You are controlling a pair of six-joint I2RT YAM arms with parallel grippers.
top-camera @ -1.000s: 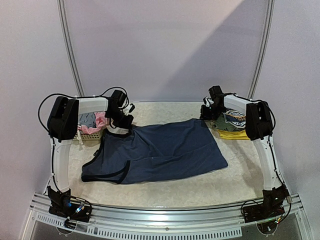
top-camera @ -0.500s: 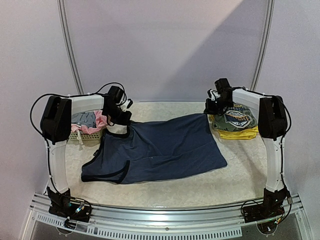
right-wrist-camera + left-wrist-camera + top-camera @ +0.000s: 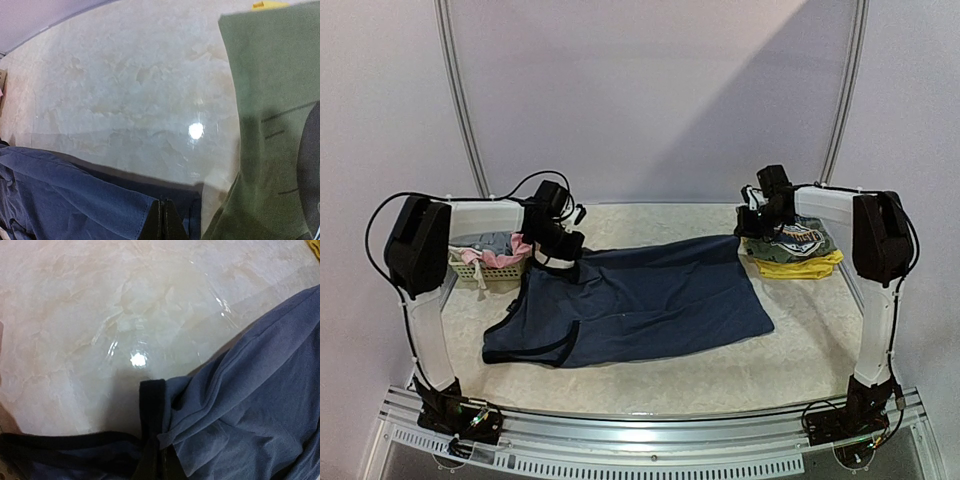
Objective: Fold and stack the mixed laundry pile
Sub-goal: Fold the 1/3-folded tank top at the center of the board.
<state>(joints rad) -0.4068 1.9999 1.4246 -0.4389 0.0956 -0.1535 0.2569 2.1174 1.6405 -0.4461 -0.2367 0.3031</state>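
Laundry folding looks partly done in the overhead view. At right of centre a green printed tee (image 3: pixel 798 238) lies folded on a yellow piece (image 3: pixel 802 268), a small stack by the look of it. The navy dress (image 3: pixel 640 305) is spread across the middle of the table (image 3: pixel 800 350) and not yet folded. At left of the frame a pink piece (image 3: pixel 520 249) and a grey piece (image 3: pixel 491 241) sit in the basket (image 3: pixel 480 268), waiting. The left gripper (image 3: pixel 560 256) is at the dress's upper-left corner and the right gripper (image 3: pixel 745 233) at its upper-right corner; the arms partly cover both grips and much of the basket.

In the left wrist view, the left gripper (image 3: pixel 159 462) is pinched closed on the navy dress (image 3: pixel 250 405) near its dark binding, at the bottom edge. The bare table (image 3: pixel 100 315) fills the upper half. The fingers are mostly cut off.

In the right wrist view, the right gripper (image 3: pixel 163 220) is likewise clamped on the navy dress (image 3: pixel 60 200), at its hem, bottom centre. The green printed tee (image 3: pixel 270 100) fills the right side, with a sliver of the yellow piece (image 3: pixel 270 5) at the top edge. How many garments lie in the basket I cannot tell.
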